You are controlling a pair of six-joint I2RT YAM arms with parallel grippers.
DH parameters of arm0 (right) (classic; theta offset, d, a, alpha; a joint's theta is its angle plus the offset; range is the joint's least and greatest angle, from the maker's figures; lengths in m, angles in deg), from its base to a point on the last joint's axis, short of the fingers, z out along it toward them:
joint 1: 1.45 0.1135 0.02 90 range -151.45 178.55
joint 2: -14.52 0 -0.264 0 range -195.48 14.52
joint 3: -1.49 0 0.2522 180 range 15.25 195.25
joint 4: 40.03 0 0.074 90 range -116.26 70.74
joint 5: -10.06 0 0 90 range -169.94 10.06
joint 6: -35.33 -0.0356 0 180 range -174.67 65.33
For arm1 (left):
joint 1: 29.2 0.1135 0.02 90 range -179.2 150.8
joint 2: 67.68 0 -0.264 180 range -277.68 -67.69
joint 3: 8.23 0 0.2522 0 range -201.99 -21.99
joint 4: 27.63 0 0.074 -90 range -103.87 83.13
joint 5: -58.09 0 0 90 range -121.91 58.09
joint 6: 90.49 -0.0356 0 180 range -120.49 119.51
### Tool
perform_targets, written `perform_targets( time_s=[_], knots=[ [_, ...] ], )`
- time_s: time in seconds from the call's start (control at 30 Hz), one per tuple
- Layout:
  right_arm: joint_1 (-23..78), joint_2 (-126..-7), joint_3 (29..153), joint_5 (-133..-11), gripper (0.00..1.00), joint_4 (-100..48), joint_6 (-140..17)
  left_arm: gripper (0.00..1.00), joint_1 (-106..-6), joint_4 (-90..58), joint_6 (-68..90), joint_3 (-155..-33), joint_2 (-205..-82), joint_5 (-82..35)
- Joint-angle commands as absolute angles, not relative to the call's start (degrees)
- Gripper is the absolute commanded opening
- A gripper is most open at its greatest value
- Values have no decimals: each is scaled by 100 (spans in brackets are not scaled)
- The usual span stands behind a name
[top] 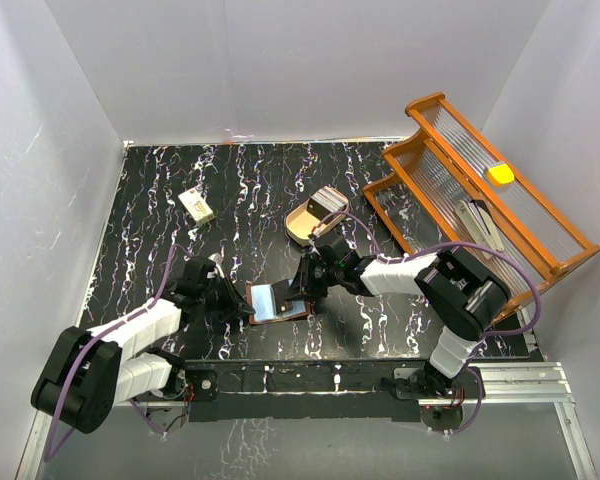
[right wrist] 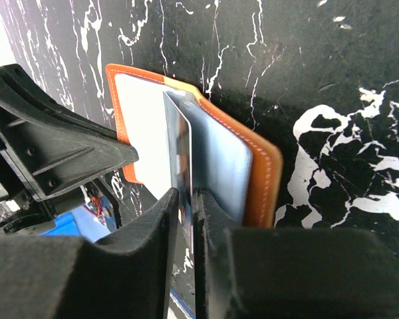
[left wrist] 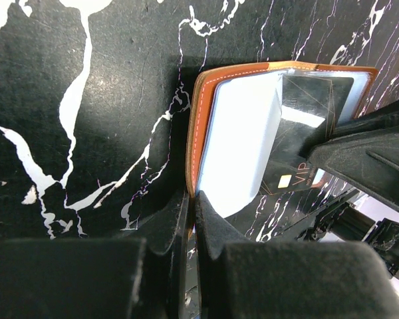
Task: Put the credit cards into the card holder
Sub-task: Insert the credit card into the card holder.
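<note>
1. A black table top veined with white is carrying everything, and white walls are closing it in on three sides.
2. An orange wooden rack with ribbed clear panels is leaning at the far right corner.
3. The left gripper is reaching in from the left. Its black fingers are pressing together on the stitched leather edge of the wallet and pinning it in place.
4. The right gripper is coming in from the right, with its fingers standing close on either side of a card. Whether they are squeezing that card or only flanking it, I cannot tell.
5. A beige oval tray is lying just beyond the right gripper, near the middle of the table.
6. The card holder, a small brown leather folding wallet with a grey-blue lining, is lying open and lining-up between the two grippers, toward the near edge.
7. A stack of thin cards with mixed pale and dark edges is resting at the far end of the tray.
8. One credit card, thin, dark plastic with small gold lettering, is standing tilted with one end tucked into a lining pocket. The rest of it is sticking out between the right gripper's fingers.
9. A small cream block is sitting at the far left, well apart from the wallet.
10. A small yellow piece is resting on the rack's upper shelf.
</note>
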State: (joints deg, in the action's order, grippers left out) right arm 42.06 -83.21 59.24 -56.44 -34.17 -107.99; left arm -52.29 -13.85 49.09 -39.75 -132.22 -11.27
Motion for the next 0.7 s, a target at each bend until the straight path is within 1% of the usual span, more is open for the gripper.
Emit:
perform_targets(
  time_s=[0.0,0.07,0.3,0.53,0.67],
  knots=[
    [4223,-8315,5839,-5891,17,-3458,-10737,0,-5243,-1242,4927,-3831,-13136,-1061],
    [4225,-8283,5823,-5981,19,-3384,-10715,0,-5242,-1250,4935,-3818,-13157,-1035],
    [4230,-8277,5957,-6068,19,-3149,-10587,0,-5244,-1336,4976,-3790,-13152,-988],
    [4240,-8375,5997,-5986,15,-3200,-10592,0,-5247,-1430,5017,-3770,-13201,-917],
    [4279,-8416,5999,-5931,15,-3290,-10655,0,-5248,-1431,5027,-3775,-13195,-906]
  ],
)
